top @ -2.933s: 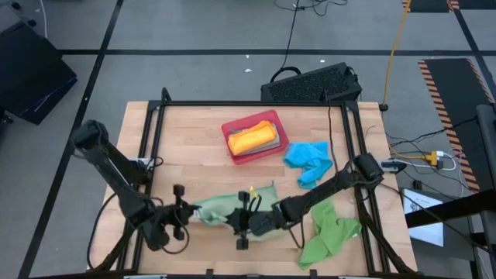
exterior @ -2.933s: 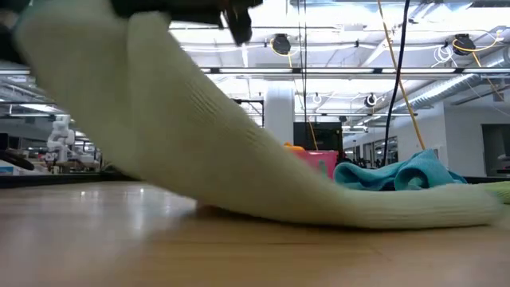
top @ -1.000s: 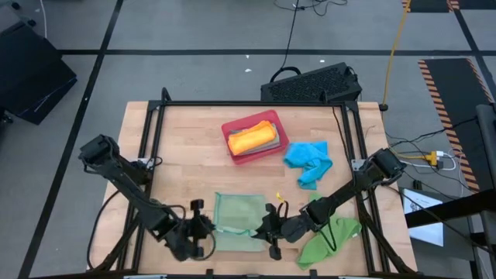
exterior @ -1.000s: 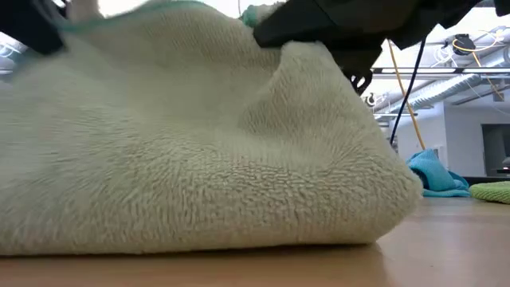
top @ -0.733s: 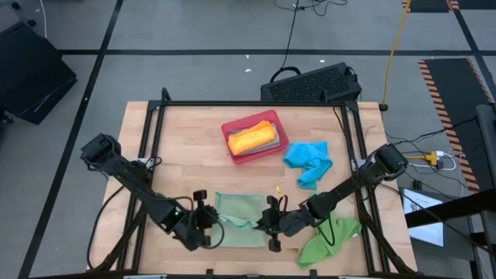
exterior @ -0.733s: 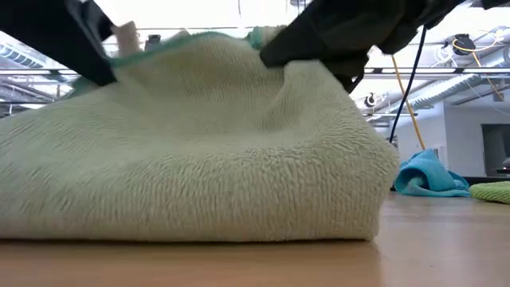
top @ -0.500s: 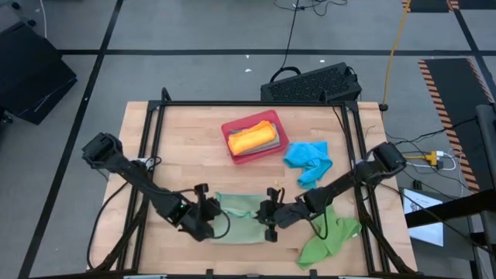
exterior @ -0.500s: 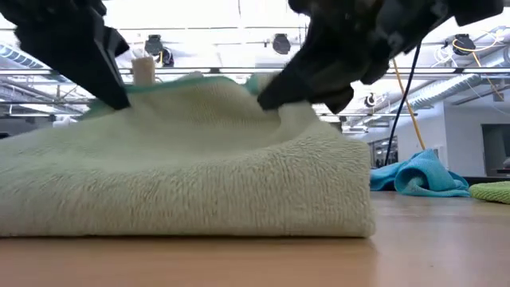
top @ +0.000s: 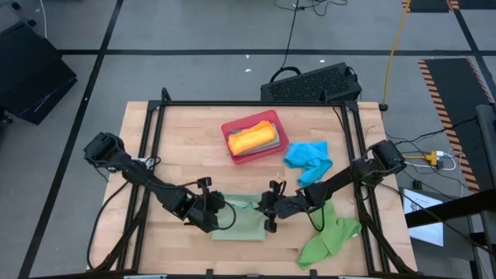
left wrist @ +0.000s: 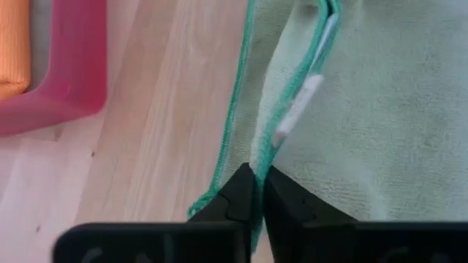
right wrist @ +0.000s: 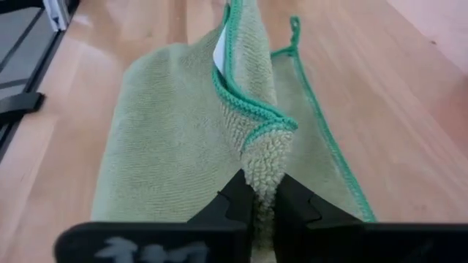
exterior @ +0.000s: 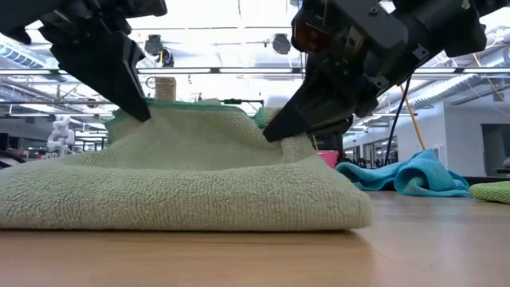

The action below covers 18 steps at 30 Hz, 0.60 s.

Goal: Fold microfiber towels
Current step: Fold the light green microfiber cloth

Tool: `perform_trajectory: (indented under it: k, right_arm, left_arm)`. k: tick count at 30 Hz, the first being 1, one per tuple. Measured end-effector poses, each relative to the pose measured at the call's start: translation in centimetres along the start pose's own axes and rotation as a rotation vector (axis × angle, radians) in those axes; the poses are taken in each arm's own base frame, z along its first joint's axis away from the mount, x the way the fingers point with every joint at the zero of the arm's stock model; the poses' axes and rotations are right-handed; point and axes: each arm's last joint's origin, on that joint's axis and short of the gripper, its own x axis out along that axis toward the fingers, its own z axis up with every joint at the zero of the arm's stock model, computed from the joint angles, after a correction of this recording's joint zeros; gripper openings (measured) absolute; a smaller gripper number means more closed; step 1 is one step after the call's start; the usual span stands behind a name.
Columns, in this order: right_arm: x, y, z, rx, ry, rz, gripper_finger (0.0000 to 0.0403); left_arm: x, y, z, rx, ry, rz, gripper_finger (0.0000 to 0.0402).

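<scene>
Sage green towel [top: 242,219] lies near the middle of the counter's [top: 194,136] front edge, already doubled, folded edge toward the front, loose teal-stitched hems toward the back. Left hand [top: 218,208] sits at the towel's back-left corner; the left wrist view shows its fingers [left wrist: 238,196] nearly together, pinching the hem with the white care tag just beyond. Right hand [top: 267,208] sits at the back-right corner; its fingers [right wrist: 238,193] are likewise almost closed on a bunched bit of the upper layer. Low view: both hands come down onto the top back edge of the thick pile [exterior: 175,187], corners lifted slightly above the rest. Key relation: the towel spreads from both hands toward the front edge, its long axis running left to right between the two hands, each hand equally near its own corner. Judgement: the fold is being laid down, and the next move likely turns on letting go at both corners evenly so the hems line up. Red tray [top: 267,147] with an orange towel [top: 249,138] stacked in it stands toward the counter's back; bright blue towel [top: 308,161] crumpled beside it toward the right edge; bright green towel [top: 329,236] heaped at the front-right corner.
</scene>
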Motion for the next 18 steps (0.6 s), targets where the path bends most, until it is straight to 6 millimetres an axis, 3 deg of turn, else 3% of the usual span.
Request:
perform_trajectory:
  k: [11, 18]
  right_arm:
    - [0.5, -1.9, 0.5, 0.044, -0.032, -0.158, 0.0138]
    - [-0.7, -0.8, 0.5, 0.11, -0.043, -0.152, 0.0145]
  left_arm:
    - [0.6, 1.1, 0.6, 0.001, -0.008, 0.05, 0.0117]
    - [0.5, 0.9, 0.5, -0.012, 0.001, 0.03, 0.0124]
